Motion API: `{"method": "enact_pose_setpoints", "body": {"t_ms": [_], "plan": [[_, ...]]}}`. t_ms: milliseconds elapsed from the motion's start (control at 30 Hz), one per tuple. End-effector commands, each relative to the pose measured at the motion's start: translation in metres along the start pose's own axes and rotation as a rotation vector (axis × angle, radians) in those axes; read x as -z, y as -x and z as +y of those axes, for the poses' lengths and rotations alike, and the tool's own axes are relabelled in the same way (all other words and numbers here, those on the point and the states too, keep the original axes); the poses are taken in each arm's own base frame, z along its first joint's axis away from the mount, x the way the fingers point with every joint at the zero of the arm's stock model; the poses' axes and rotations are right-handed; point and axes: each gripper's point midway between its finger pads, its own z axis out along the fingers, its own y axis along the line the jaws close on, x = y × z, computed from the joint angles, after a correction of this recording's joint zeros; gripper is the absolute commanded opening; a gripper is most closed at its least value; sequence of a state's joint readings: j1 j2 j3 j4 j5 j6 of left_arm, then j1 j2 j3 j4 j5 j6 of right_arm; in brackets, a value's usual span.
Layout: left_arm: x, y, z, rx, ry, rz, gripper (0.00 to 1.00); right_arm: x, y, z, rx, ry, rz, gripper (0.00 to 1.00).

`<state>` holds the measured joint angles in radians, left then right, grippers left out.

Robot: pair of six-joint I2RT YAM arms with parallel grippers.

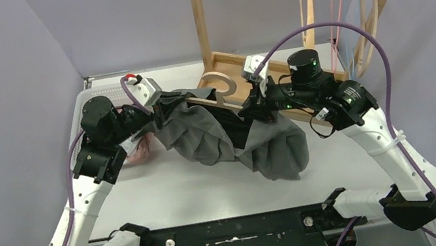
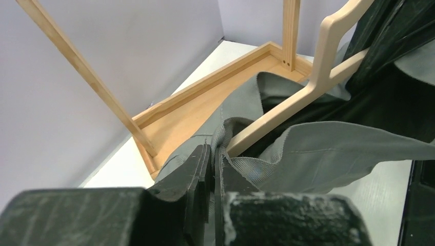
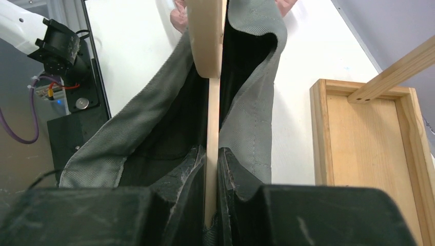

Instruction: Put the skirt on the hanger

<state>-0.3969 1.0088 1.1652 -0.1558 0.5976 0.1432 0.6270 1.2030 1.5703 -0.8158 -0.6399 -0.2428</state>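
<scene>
Clamping shut on the wooden hanger [image 3: 208, 31], the right gripper [image 3: 210, 156] holds its bar while the left gripper [image 2: 213, 154] pinches the grey skirt [image 2: 333, 148] beside the hanger's end.

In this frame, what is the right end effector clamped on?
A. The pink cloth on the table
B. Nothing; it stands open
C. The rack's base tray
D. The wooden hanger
D: in the right wrist view the right end effector is shut on the thin edge of the hanger, with the skirt draped on either side.
</scene>
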Motion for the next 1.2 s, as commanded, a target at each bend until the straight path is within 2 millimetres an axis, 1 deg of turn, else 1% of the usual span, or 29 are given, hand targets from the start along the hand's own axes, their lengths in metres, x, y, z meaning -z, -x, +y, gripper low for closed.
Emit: {"method": "enact_pose_setpoints", "body": {"t_ms": [0,33,100,200,267,300,333,400,500,533,567,600,667,700,733,767,833,867,900,933,967,1033,1067,1133,1167], "plan": [[0.008,0.027,0.012,-0.081,0.075,-0.038,0.0,0.032,0.042,0.008,0.072,-0.049,-0.149,0.0],[0.01,0.036,0.018,-0.083,0.112,-0.048,0.0,0.035,0.042,0.007,0.071,-0.059,-0.145,0.0],[0.017,0.063,0.027,-0.076,0.179,-0.088,0.0,0.04,0.04,0.007,0.072,-0.078,-0.134,0.0],[0.026,0.101,0.027,-0.087,0.203,-0.186,0.0,0.05,0.042,0.008,0.083,-0.105,-0.136,0.0],[0.028,0.116,0.02,-0.086,0.175,-0.233,0.0,0.056,0.049,0.009,0.087,-0.114,-0.158,0.0],[0.027,0.118,0.018,-0.079,0.162,-0.239,0.0,0.058,0.052,0.012,0.092,-0.104,-0.168,0.0],[0.026,0.117,0.018,-0.071,0.155,-0.236,0.0,0.058,0.053,0.015,0.095,-0.089,-0.171,0.0],[0.022,0.107,0.024,-0.064,0.178,-0.208,0.0,0.06,0.052,0.016,0.095,-0.089,-0.168,0.0],[0.026,0.091,0.041,-0.035,0.284,-0.181,0.0,0.068,0.049,0.003,0.082,-0.182,-0.16,0.0],[0.026,0.087,0.043,-0.022,0.297,-0.171,0.0,0.07,0.048,-0.002,0.076,-0.222,-0.161,0.0],[0.024,0.082,0.039,-0.012,0.277,-0.151,0.0,0.071,0.047,-0.006,0.07,-0.242,-0.158,0.0],[0.02,0.074,0.031,-0.008,0.221,-0.12,0.0,0.07,0.044,-0.007,0.07,-0.244,-0.145,0.0],[0.011,0.067,0.002,-0.021,0.036,-0.079,0.0,0.063,0.035,-0.007,0.06,-0.221,-0.092,0.0],[0.009,0.065,-0.012,-0.022,-0.049,-0.082,0.0,0.059,0.029,-0.006,0.051,-0.199,-0.052,0.0],[0.009,0.069,-0.024,-0.024,-0.114,-0.115,0.0,0.056,0.025,-0.005,0.049,-0.18,-0.029,0.0],[0.01,0.075,-0.032,-0.026,-0.148,-0.162,0.0,0.052,0.023,-0.005,0.047,-0.169,-0.016,0.0],[0.013,0.086,-0.038,-0.023,-0.163,-0.251,0.0,0.047,0.021,-0.007,0.051,-0.164,-0.014,0.0],[0.014,0.089,-0.038,-0.024,-0.163,-0.272,0.04,0.046,0.022,-0.008,0.055,-0.165,-0.02,0.0],[0.014,0.089,-0.037,-0.027,-0.154,-0.273,0.19,0.045,0.023,-0.009,0.058,-0.168,-0.026,0.0],[0.014,0.087,-0.033,-0.028,-0.129,-0.262,0.31,0.046,0.024,-0.009,0.06,-0.172,-0.032,0.0],[0.014,0.082,-0.024,-0.015,-0.073,-0.239,0.4,0.047,0.026,-0.009,0.064,-0.175,-0.04,0.0],[0.016,0.066,0.004,0.026,0.094,-0.188,0.53,0.05,0.028,-0.009,0.066,-0.181,-0.052,0.0],[0.021,0.056,0.025,0.055,0.218,-0.164,0.57,0.051,0.028,-0.008,0.065,-0.185,-0.054,0.0],[0.03,0.038,0.043,0.099,0.322,-0.121,0.6,0.054,0.029,-0.006,0.061,-0.187,-0.059,0.0],[0.035,0.032,0.048,0.111,0.345,-0.112,0.6,0.055,0.028,-0.005,0.058,-0.183,-0.058,0.0]]}}
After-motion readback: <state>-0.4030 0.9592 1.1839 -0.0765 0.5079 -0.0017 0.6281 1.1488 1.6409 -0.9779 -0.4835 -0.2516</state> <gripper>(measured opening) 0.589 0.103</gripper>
